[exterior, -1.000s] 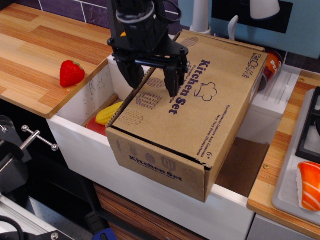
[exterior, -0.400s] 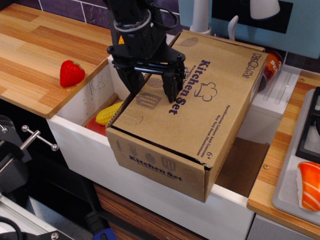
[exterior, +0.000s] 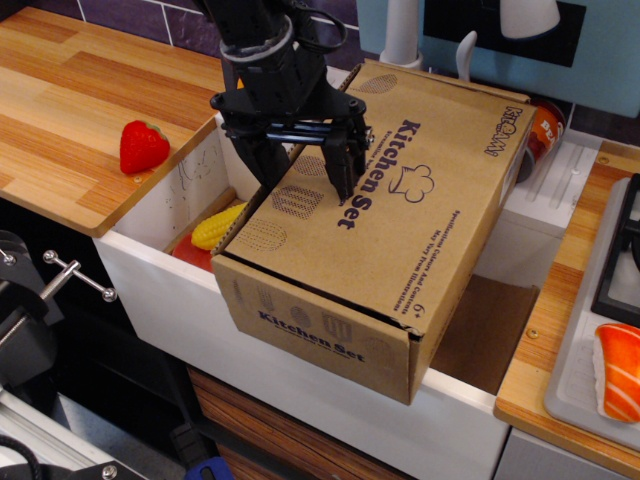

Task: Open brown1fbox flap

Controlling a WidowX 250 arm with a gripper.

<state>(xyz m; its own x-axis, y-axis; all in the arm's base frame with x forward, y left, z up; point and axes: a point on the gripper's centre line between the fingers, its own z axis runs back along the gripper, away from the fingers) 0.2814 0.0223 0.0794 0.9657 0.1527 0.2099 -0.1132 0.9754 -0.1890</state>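
The brown1fbox lies across the white sink, tilted, its narrow front panel towards me. Its flap, the broad top panel with the large "Kitchen Set" lettering and chef-hat logo, lies flat and closed. My black gripper is open and points down over the flap's left long edge. One fingertip is over the flap near the lettering. The other fingertip hangs outside the edge, over the sink. I cannot tell whether either touches the cardboard.
A red strawberry lies on the wooden counter at left. A yellow corn cob lies in the white sink beside the box. A faucet and a can stand behind. Salmon sushi sits at right.
My gripper has shifted slightly left and up along the flap's left edge, still open. The box and flap have not moved.
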